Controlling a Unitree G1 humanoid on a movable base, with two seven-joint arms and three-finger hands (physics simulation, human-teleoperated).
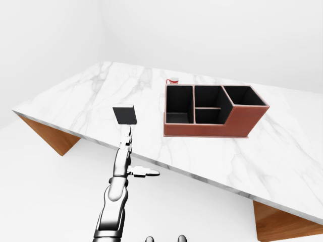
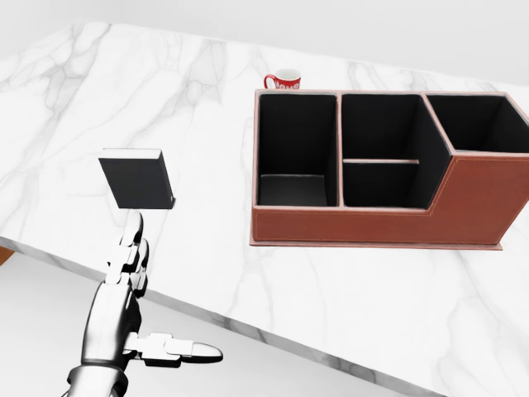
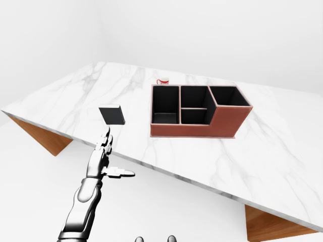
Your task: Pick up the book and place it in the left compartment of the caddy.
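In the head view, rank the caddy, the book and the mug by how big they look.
1. Brown leather caddy with black compartments: largest by far.
2. Dark rectangular book: clearly smaller.
3. Red and white mug: smallest, though it sits farther up the marble table and the caddy hides part of it.
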